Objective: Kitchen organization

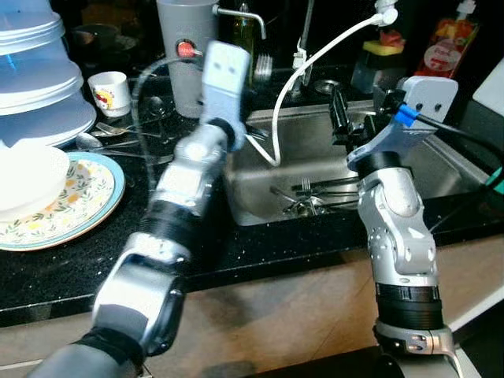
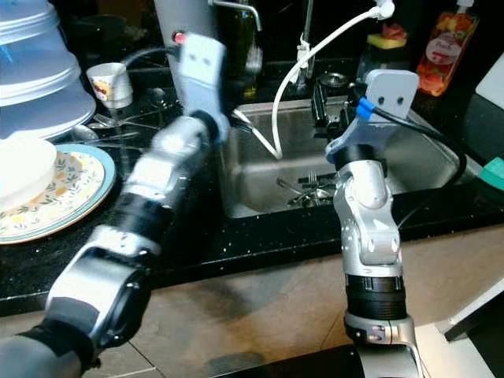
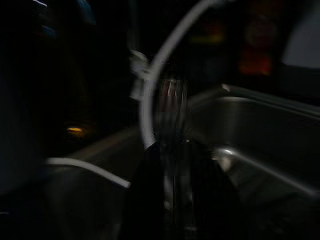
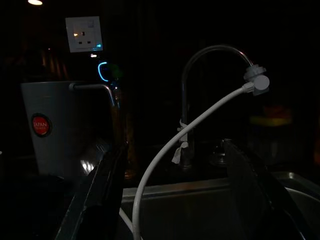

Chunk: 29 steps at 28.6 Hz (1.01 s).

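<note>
My left arm reaches over the black counter to the left rim of the steel sink (image 1: 260,206). The left gripper (image 3: 172,150) is shut on a fork (image 1: 264,67), whose tines stick up beside the grey jug (image 1: 183,55); the picture is blurred. The right gripper (image 1: 354,116) hangs open over the back of the sink, its two fingers (image 4: 102,195) wide apart with nothing between them. More forks (image 1: 315,197) lie in the bottom of the sink. A white hose (image 1: 315,59) runs from the tap (image 4: 200,55) down into the basin.
On the counter to the left stand a flowered plate (image 1: 87,206) with a white bowl (image 1: 27,177), stacked plastic lids (image 1: 35,75), a small cup (image 1: 110,90) and spoons (image 1: 118,138). A soap bottle (image 1: 446,43) and a sponge (image 1: 382,47) stand behind the sink.
</note>
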### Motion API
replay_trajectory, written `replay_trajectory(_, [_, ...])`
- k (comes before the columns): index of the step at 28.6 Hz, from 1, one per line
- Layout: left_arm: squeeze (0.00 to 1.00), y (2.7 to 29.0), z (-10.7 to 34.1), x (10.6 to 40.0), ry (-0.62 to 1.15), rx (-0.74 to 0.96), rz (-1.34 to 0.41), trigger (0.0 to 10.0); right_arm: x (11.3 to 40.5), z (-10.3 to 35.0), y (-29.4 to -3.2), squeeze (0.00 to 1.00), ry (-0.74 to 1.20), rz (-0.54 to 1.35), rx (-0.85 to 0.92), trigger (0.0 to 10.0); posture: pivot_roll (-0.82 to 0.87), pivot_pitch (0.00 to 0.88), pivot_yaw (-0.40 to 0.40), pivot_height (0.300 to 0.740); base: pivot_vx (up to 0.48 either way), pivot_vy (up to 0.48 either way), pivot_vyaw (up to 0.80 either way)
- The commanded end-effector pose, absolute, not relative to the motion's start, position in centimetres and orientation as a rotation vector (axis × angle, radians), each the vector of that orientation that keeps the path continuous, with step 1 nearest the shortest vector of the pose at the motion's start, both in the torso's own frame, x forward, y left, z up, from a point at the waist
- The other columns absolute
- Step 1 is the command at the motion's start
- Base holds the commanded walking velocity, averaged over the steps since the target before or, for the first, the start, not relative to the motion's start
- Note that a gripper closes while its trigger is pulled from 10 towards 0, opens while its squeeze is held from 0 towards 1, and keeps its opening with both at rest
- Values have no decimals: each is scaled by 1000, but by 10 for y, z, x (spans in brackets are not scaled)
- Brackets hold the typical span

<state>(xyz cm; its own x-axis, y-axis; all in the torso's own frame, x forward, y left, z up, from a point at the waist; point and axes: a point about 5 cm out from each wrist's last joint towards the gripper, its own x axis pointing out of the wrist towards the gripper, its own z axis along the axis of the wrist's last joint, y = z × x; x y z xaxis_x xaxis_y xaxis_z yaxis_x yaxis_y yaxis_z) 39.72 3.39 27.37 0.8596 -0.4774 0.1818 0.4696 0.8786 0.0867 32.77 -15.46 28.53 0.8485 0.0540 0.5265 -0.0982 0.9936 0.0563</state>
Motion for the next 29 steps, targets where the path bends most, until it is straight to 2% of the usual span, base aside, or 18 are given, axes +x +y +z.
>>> replay_trajectory(1, [1000, 26, 275, 397, -206, 43, -527, 10000, 325, 290, -157, 0, -568, 71, 77, 10000, -35, 0, 3, 740, 0, 0, 0])
replay_trajectory(5, [1000, 33, 313, 396, -378, -89, -539, 10000, 323, 291, -158, 0, -573, 66, 70, 10000, -57, 0, 7, 740, 0, 0, 0])
replay_trajectory(6, [0, 40, 328, 393, -457, -100, -530, 10000, 323, 291, -159, 0, -572, 64, 69, 10000, -57, 0, 7, 740, 0, 0, 0])
replay_trajectory(8, [0, 45, 337, 391, -509, -105, -524, 10000, 322, 291, -159, 0, -571, 63, 69, 10000, -57, 0, 7, 740, 0, 0, 0])
replay_trajectory(10, [0, 67, 361, 382, -637, -74, -492, 10000, 322, 289, -158, 0, -565, 64, 72, 10000, -37, 0, 0, 740, 0, 0, 0])
replay_trajectory(14, [0, 88, 365, 380, -670, -32, -427, 10000, 323, 288, -156, 0, -560, 70, 78, 10000, -34, 0, -1, 740, 0, 0, 0])
replay_trajectory(17, [0, 104, 333, 387, -545, 226, -305, 10000, 323, 285, -154, 0, -552, 74, 79, 10000, -12, 0, -7, 740, 0, 0, 0])
replay_trajectory(19, [0, 111, 308, 388, -454, 349, -288, 10000, 322, 284, -153, 0, -545, 77, 75, 10000, -7, 0, -9, 740, 0, 0, 0])
replay_trajectory(24, [0, 129, 268, 379, -267, 514, -344, 10000, 322, 281, -152, 0, -537, 85, 64, 10000, 4, 0, -12, 740, 0, 0, 0])
replay_trajectory(27, [0, 146, 260, 381, -181, 576, -311, 10000, 322, 280, -152, 0, -530, 89, 63, 10000, 19, 0, -18, 740, 0, 0, 0])
replay_trajectory(29, [0, 164, 249, 388, -87, 680, -261, 10000, 323, 279, -150, 0, -529, 97, 64, 10000, 20, 0, -18, 740, 0, 0, 0])
